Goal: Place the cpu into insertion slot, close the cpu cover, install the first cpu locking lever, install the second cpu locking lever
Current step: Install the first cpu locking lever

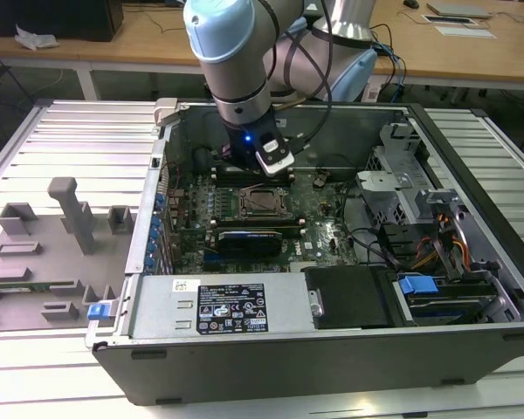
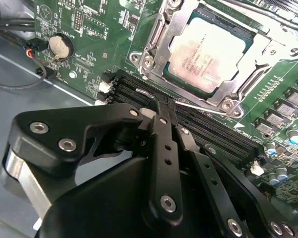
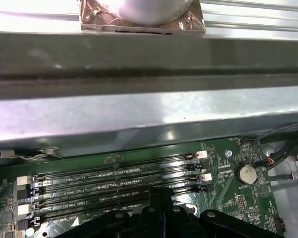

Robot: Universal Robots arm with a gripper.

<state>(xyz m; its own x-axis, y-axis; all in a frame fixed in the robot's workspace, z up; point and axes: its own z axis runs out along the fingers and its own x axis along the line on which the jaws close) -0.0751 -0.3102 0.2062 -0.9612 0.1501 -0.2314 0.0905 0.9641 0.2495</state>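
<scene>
**Cpu seated, cover down, my gripper closed at the memory slots**

My gripper (image 2: 160, 105) has its fingers pressed together, with nothing visible between them. It hangs over the memory slots (image 2: 208, 126), just beside the insertion slot (image 1: 244, 202). The cpu (image 2: 211, 54) lies flat in the insertion slot, pale face up. The cpu cover (image 2: 161, 34) lies flat over it, and the chip face shows through its window. A thin silver lever (image 2: 203, 107) runs along the insertion slot's edge on the side facing the memory slots. My fingertips sit right at it; I cannot tell if they touch it, or if it is latched. A coin battery (image 2: 59, 47) sits well apart from the insertion slot, past the end of the memory slots. In the exterior view my arm (image 1: 236, 52) reaches into the open computer case (image 1: 332, 349), wrist just beside the insertion slot.
</scene>
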